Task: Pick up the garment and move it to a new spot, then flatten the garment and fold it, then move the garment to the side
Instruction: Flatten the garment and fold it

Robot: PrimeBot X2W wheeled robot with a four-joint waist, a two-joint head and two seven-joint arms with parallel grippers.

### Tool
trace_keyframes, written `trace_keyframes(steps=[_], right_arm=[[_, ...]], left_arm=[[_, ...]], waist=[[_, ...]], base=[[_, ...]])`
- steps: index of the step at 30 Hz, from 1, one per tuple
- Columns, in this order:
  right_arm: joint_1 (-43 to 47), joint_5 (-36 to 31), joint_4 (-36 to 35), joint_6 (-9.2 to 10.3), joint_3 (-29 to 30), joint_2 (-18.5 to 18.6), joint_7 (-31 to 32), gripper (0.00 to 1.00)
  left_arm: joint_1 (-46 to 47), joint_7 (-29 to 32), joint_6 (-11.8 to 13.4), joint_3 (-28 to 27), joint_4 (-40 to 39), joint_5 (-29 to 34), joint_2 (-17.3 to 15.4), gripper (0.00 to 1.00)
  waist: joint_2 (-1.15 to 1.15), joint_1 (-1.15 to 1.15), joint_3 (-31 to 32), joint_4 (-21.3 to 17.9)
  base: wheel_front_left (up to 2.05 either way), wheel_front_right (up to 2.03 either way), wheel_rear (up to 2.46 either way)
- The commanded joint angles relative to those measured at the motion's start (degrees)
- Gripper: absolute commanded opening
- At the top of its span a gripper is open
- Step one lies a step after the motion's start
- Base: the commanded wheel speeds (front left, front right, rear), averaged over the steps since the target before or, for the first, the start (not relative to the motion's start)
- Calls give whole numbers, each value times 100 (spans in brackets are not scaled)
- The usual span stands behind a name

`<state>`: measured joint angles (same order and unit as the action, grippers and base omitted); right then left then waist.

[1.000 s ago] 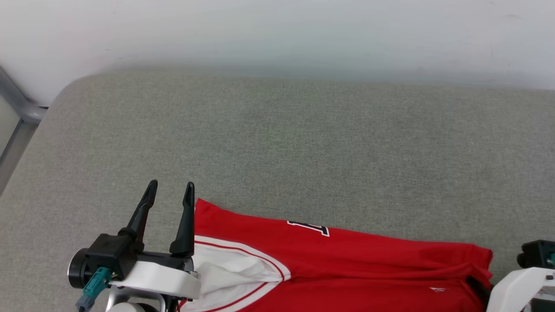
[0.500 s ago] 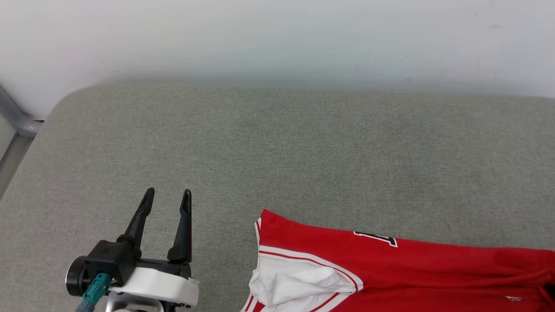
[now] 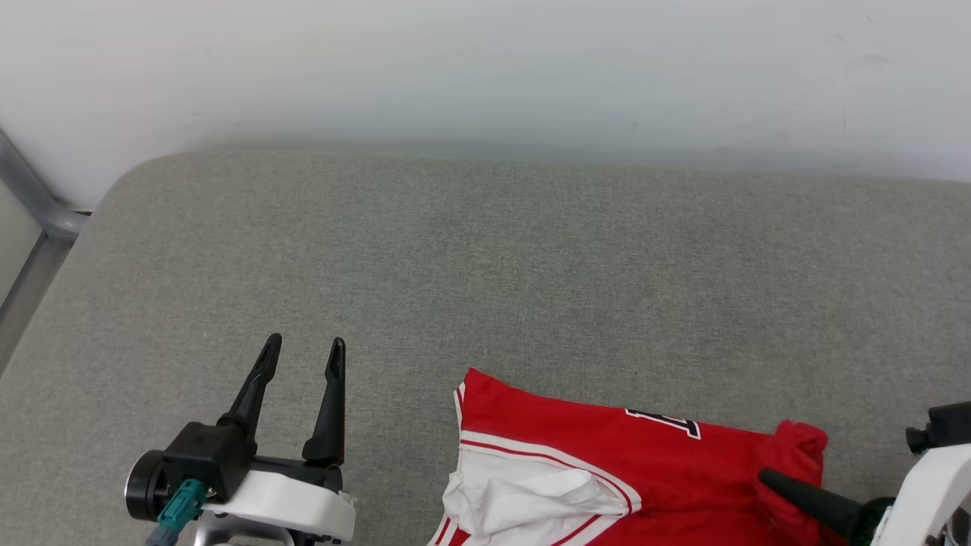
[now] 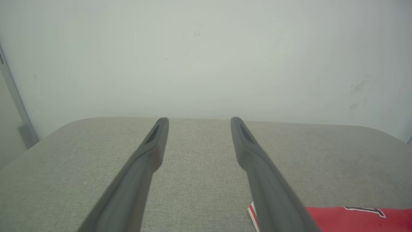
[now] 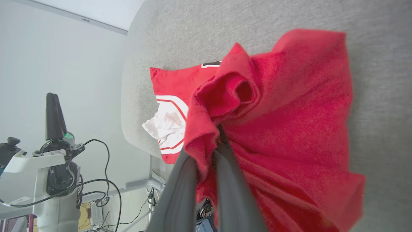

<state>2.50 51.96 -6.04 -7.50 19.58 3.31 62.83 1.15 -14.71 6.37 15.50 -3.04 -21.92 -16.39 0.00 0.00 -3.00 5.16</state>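
The garment, a red jersey with a white sleeve and striped trim, lies at the near edge of the grey padded surface, its right end bunched and lifted. My right gripper comes in from the lower right and is shut on that bunched red fabric; in the right wrist view the fingers pinch the garment, which drapes around them. My left gripper stands open to the left of the garment, apart from it, nothing between its fingers. The left wrist view shows the left gripper above bare surface, the garment's corner at lower right.
A pale wall backs the surface. A grey metal frame runs along the left edge. In the right wrist view the left arm, cables and clutter sit beyond the surface's near edge.
The garment has slid to the right, away from my left gripper. Its right end is now bunched and raised in my right gripper, which has come into the head view. The camera shifted slightly.
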Motion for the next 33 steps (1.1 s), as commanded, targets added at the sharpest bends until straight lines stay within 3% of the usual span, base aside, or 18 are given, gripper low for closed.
trace_keyframes(steps=[1,4,20,23,28,30,31,33], right_arm=[[-80,234,-1,3,-78,-43,37,0],[-114,843,144,3,-450,-55,-105,0],[-923,1902,1065,3,-3129,-46,-1769,0],[-1113,1942,1213,3,-3443,-44,-2129,0],[-1332,1476,1729,3,-3697,-43,-2598,0],[-1358,1422,1880,3,-3791,-43,-2726,40],[-1376,1423,1939,3,-3835,-43,-2783,100],[-1414,1460,2020,3,-3925,-42,-2875,100]], left_arm=[[-21,18,2,8,-2,-2,-18,100],[32,37,-27,46,-10,-21,-19,100],[378,8,-160,139,83,-51,46,100],[446,-14,-189,135,105,-45,73,100],[541,-27,-265,136,189,-46,146,100],[569,-35,-287,131,236,-37,165,100],[589,-40,-305,126,250,-31,178,100],[609,-47,-325,110,282,-17,197,100]], waist=[[0,0,-5,27],[0,0,-34,94],[0,0,-507,565],[0,0,-631,606],[0,0,-776,634],[0,0,-804,634],[0,0,-815,627],[0,0,-814,605]], base=[[0,0,0],[0,0,0],[0,0,0],[0,0,0],[0,0,0],[0,0,0],[0,0,0],[0,0,0]])
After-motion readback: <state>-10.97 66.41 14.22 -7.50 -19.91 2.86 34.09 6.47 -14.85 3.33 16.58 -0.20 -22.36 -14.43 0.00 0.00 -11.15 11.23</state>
